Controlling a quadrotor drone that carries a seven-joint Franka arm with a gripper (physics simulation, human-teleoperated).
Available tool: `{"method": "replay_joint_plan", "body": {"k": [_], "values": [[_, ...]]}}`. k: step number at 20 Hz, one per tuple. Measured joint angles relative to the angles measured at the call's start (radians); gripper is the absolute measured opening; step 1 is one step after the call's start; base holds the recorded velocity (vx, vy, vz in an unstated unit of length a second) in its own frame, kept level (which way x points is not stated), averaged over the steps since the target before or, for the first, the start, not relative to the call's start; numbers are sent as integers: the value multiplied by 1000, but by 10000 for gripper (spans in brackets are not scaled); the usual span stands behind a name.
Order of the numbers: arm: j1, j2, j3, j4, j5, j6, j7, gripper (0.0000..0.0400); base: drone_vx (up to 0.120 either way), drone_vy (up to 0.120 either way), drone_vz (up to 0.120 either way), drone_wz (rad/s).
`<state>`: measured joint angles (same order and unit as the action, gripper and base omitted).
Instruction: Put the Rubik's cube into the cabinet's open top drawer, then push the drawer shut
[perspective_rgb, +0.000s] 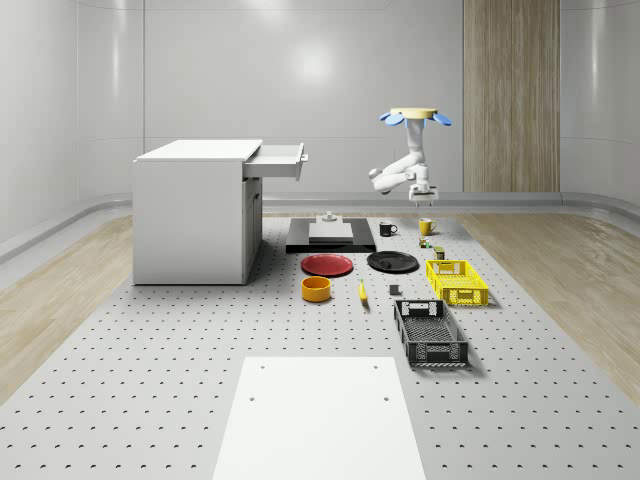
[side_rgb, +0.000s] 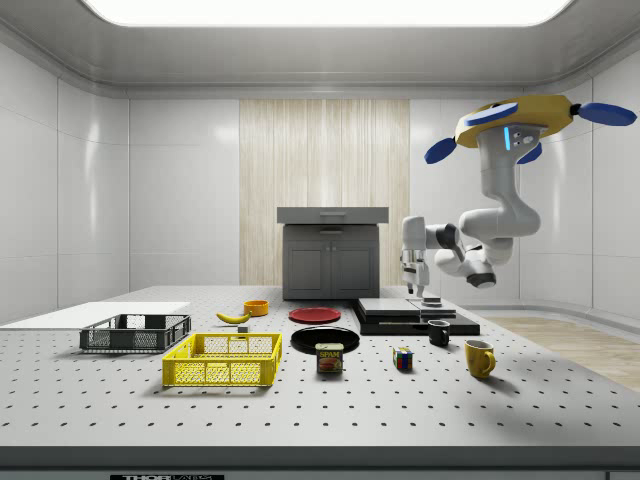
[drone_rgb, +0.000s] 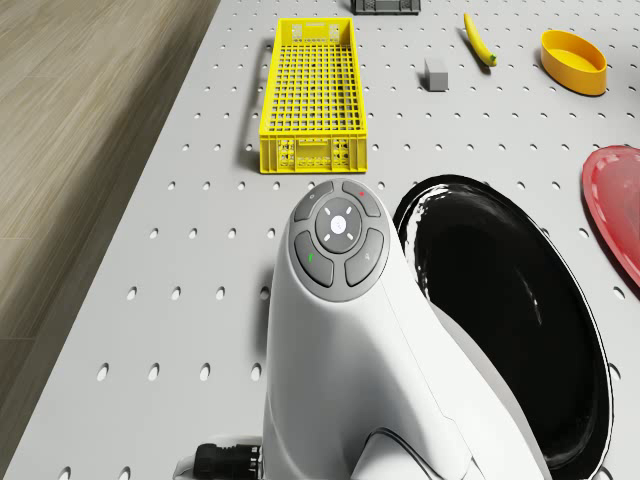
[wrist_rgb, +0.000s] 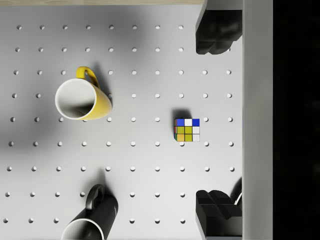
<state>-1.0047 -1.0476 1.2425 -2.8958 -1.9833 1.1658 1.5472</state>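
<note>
We hover with the drone (side_rgb: 515, 122) above the far right part of the desk (perspective_rgb: 150, 380), our jaws (perspective_rgb: 421, 192) hanging released and empty well above the Rubik's cube (wrist_rgb: 187, 129); the wrist view shows the cube lying on the desk near a yellow mug (wrist_rgb: 81, 99) and a black mug (wrist_rgb: 92, 217), while the whole-scene view shows the cabinet (perspective_rgb: 195, 210) with its top drawer (perspective_rgb: 278, 160) pulled open, well apart. The desk is a grey perforated surface in a pale-walled room with a wooden panel (side_rgb: 325, 190); we count two mugs, two crates, two plates, one bowl, one banana.
</note>
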Motion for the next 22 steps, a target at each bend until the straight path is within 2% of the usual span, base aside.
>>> {"method": "replay_joint_plan", "body": {"k": [4,20,22], "values": [[-25,-25,15,0,4,8,19,400,120,0,-120,0],[-70,-111,50,5,43,74,57,400,0,-10,-120,0],[-73,-121,53,6,49,83,60,400,120,0,-120,0]]}}
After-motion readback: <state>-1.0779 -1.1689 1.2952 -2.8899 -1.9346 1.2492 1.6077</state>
